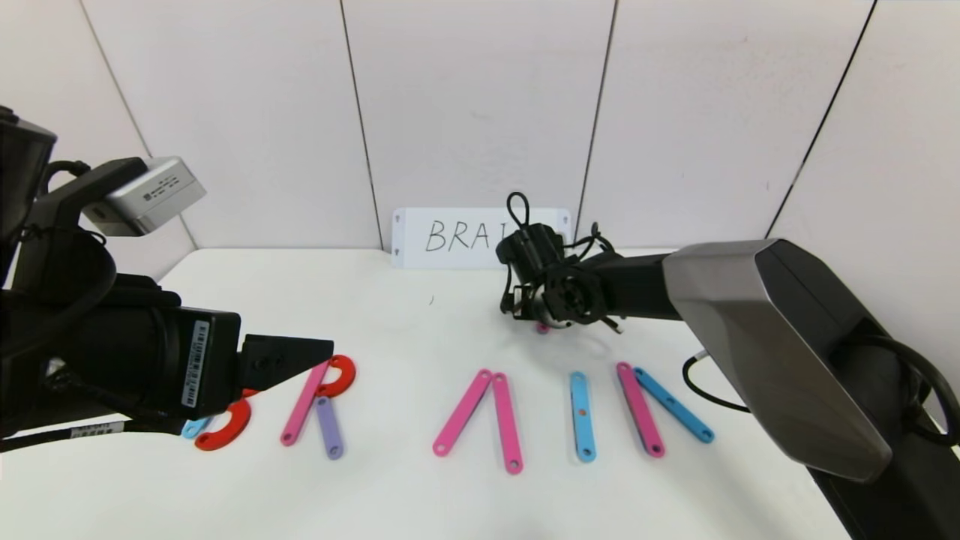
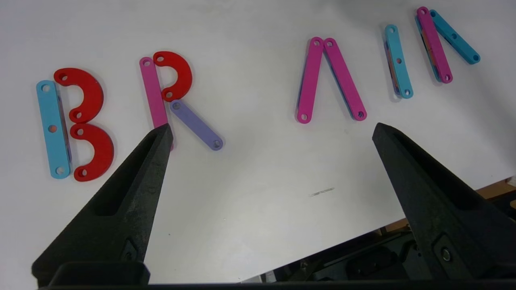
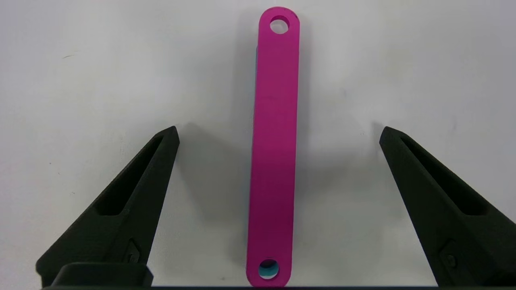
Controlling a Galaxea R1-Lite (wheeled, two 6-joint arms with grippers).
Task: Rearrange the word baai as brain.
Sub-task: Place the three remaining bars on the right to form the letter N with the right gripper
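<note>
Overhead, the white card [image 1: 480, 237] lettered "BRAIN" leans on the wall, its last letters hidden by the right arm, which reaches in across the table [image 1: 420, 315]. The right gripper [image 1: 541, 319] points down over a pink bar [image 1: 543, 328] of which only a sliver shows. The left gripper [image 1: 300, 358] hovers high at the table's left, covering part of the first letter of the word [image 1: 480, 409].

From the left wrist, the pieces read B [image 2: 74, 125], R [image 2: 169, 94], an A without crossbar [image 2: 328, 78], a blue I [image 2: 398, 60] and, seemingly, an unfinished N [image 2: 441, 42]; the fingers [image 2: 133, 181] gape, gripping nothing.

From the right wrist, the fingers [image 3: 133, 189] stand wide apart, the bar between them untouched, apparently atop a blue piece.
</note>
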